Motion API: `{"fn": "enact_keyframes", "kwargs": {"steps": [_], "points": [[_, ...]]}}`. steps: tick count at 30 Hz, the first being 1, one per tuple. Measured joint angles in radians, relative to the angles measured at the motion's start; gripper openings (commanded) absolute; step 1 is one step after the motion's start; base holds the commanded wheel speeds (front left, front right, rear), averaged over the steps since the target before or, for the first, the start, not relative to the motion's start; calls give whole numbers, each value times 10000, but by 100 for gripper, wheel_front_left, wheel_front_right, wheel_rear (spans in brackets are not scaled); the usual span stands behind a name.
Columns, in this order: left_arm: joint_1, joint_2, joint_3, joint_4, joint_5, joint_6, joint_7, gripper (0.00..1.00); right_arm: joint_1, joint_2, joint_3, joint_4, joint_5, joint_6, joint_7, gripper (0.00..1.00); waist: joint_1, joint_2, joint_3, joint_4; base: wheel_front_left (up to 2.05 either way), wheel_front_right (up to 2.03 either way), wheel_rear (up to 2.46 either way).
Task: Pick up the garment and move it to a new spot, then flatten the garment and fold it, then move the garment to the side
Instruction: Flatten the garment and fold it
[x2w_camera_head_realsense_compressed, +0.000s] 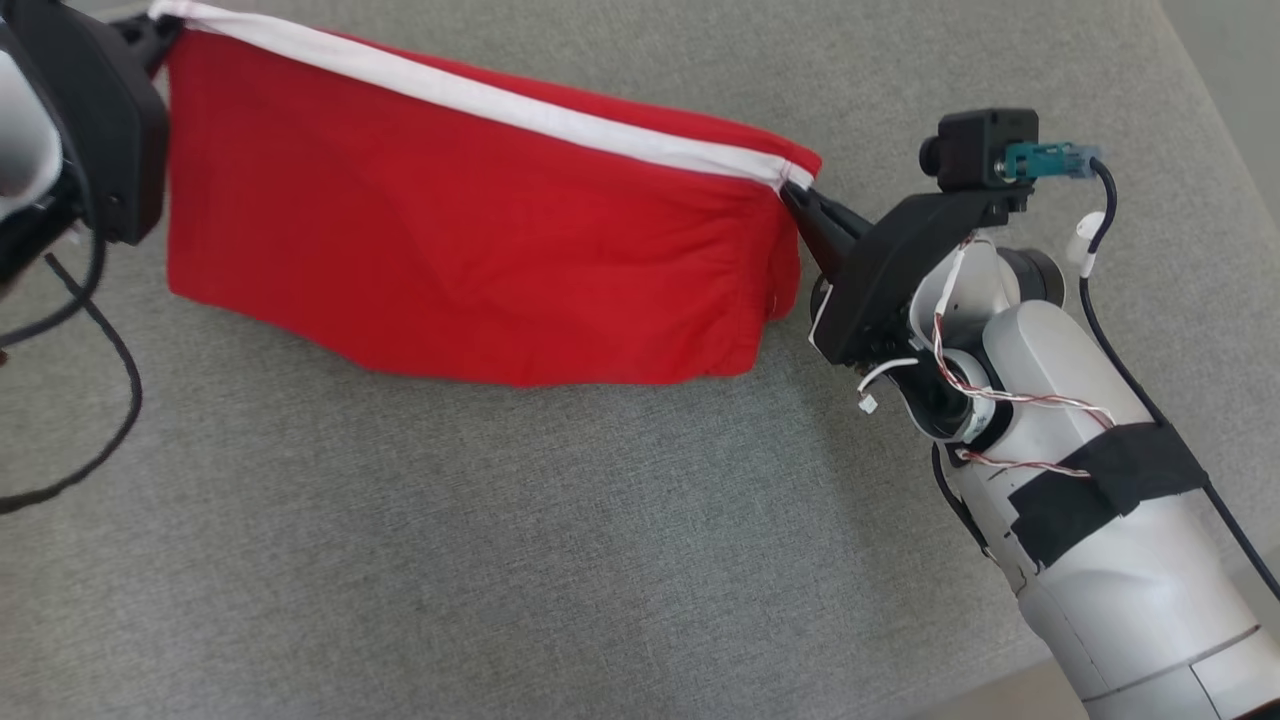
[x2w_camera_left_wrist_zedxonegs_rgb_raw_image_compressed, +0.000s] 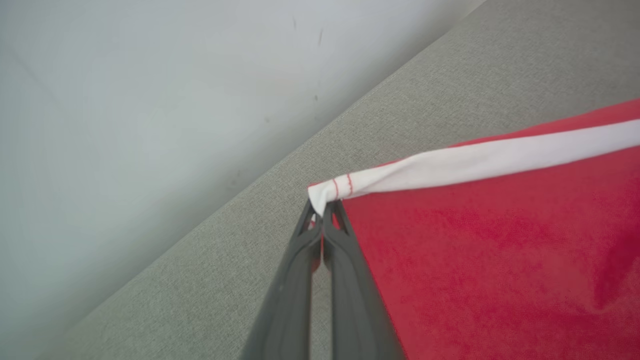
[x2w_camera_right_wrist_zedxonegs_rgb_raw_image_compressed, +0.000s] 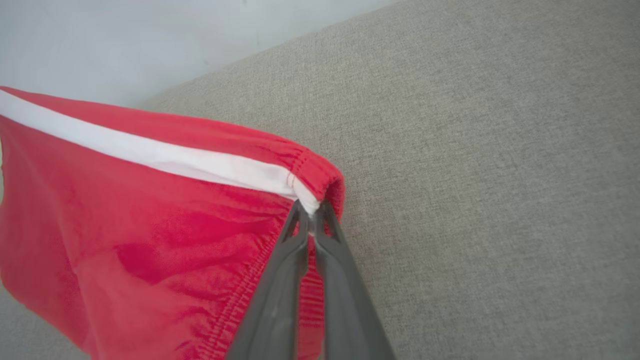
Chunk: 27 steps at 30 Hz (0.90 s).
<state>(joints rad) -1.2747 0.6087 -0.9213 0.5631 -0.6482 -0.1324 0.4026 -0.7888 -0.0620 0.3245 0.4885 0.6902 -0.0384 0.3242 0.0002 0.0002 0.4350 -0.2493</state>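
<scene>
At the far left, the left gripper (x2w_camera_head_realsense_compressed: 160, 32) has its two dark fingers (x2w_camera_left_wrist_zedxonegs_rgb_raw_image_compressed: 300, 270) pressed tight together on the left corner of the garment (x2w_camera_head_realsense_compressed: 470, 250). A black cable (x2w_camera_head_realsense_compressed: 115, 360) loops down below it at the left edge. The garment is red, with a white stripe (x2w_camera_head_realsense_compressed: 500, 100) along its top edge. It is held up and pulled out wide between the two grippers, over the grey cloth top (x2w_camera_head_realsense_compressed: 500, 560). The stripe runs straight from the far left corner to the right corner. The red part hangs loose below the stripe, with soft wrinkles near its right end. Its bottom edge is close to the grey top, but I cannot tell if it touches. At the right end, the right gripper (x2w_camera_head_realsense_compressed: 792, 192) has its fingers (x2w_camera_right_wrist_zedxonegs_rgb_raw_image_compressed: 280, 280) pinched together on the corner where the stripe ends. Behind it is the pale right arm (x2w_camera_head_realsense_compressed: 1100, 560), with a band of black tape (x2w_camera_head_realsense_compressed: 1110, 490) across it and thin red and white wires (x2w_camera_head_realsense_compressed: 1010, 400) on it.
</scene>
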Motion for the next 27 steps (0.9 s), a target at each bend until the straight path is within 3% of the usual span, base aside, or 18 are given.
{"fn": "enact_keyframes", "kwargs": {"steps": [6, 7, 8, 9, 10, 11, 18, 27], "points": [[-417, 136, -468, 476, -102, 0, -556, 0, -467, 25, 268, 219, 0, 33, -529, 0, 0, 0, 305, -194, 0, 0, 0], [-503, 79, -506, 585, -134, 2, -686, 32, -521, 25, 286, 261, 0, 31, -616, 0, 0, 0, 355, -215, 0, 0, 0], [-577, 25, -585, 685, -142, 2, -861, 84, -578, 19, 368, 314, 12, 19, -702, 4, 0, 0, 400, -229, 0, 0, 0], [-644, -42, -639, 777, -140, 2, -1026, 100, -625, 15, 479, 334, 50, 13, -800, 49, 0, 0, 436, -240, 0, 0, 0], [-686, -109, -667, 878, -142, 2, -1174, 100, -645, 15, 598, 334, 117, -23, -903, 84, 0, 0, 463, -245, 0, 0, 0], [-712, -173, -736, 1001, -142, 2, -1287, 100, -646, 17, 692, 357, 224, -58, -989, 100, 0, 0, 478, -242, 0, 0, 0], [-714, -374, -1394, 1801, -255, 2, -2077, 100, -714, 15, 934, 825, 466, -52, -1522, 100, -2, -1, 276, -121, 0, 0, 0], [166, -721, -1452, 1871, -1499, 2, -3329, 100, -119, -140, 959, 518, 2, 136, -2311, 100, -2, -3, -280, 112, 0, 0, 0]]}}
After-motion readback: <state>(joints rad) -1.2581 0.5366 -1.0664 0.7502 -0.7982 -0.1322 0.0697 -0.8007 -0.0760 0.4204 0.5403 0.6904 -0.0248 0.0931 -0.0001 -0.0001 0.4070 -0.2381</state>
